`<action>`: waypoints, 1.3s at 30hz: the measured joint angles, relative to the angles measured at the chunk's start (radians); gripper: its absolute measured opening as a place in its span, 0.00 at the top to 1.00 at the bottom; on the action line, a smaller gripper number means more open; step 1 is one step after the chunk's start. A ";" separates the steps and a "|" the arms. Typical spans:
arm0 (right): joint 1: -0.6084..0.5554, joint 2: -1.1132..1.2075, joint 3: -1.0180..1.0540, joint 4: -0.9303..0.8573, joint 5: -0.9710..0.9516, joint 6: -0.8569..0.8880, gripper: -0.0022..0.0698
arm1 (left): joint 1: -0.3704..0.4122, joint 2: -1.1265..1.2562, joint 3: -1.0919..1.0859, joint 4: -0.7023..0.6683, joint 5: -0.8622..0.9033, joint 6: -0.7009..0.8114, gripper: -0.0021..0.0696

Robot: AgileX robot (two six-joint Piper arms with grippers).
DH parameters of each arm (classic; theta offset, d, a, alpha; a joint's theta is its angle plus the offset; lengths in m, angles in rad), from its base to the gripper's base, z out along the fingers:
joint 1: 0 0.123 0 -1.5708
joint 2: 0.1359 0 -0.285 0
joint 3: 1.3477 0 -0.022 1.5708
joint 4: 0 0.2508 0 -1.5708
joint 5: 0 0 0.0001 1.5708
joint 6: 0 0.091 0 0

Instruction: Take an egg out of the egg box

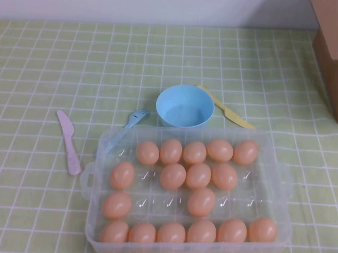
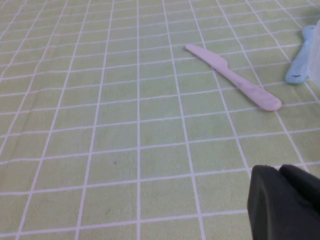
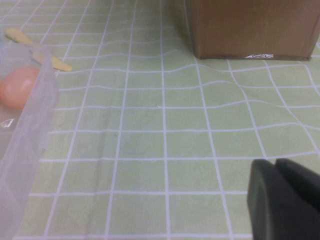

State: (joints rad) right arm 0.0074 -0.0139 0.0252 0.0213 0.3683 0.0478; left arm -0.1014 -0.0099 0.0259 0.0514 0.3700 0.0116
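The clear plastic egg box (image 1: pixel 98 142) lies at the near middle of the table, with several peach-orange eggs in its wells, two of them in the third row (image 1: pixel 201 201). Neither arm shows in the high view. My left gripper (image 2: pixel 280 171) is shut and empty, low over the cloth left of the box. My right gripper (image 3: pixel 276 163) is shut and empty, over the cloth right of the box. The right wrist view shows the box wall (image 3: pixel 31 131) with one egg (image 3: pixel 17 87) behind it.
A blue bowl (image 1: pixel 185 106) stands just behind the egg box, with a yellow knife (image 1: pixel 229 111) and a blue fork (image 1: pixel 129 123) beside it. A pink knife (image 1: pixel 69 141) lies to the left. A brown cardboard box (image 1: pixel 337 50) stands at the far right.
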 joint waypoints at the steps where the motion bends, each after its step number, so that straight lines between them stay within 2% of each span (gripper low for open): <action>1: 0.000 0.000 0.000 0.000 0.000 0.000 0.99 | 0.000 0.000 0.000 0.000 0.000 0.000 0.98; 35: 0.000 0.000 0.000 0.000 0.000 0.000 0.99 | 0.000 0.000 0.000 0.017 0.000 0.000 0.98; 37: 0.000 0.000 0.000 0.000 0.000 0.000 0.99 | 0.000 0.000 0.000 -0.005 -0.007 -0.012 0.98; 39: 0.000 0.000 0.000 0.000 0.000 0.000 0.99 | 0.000 0.000 0.000 -0.087 -0.031 -0.087 0.98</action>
State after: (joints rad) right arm 0.0074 -0.0139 0.0252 0.0213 0.3683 0.0478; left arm -0.1014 -0.0099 0.0259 -0.0351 0.3388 -0.0753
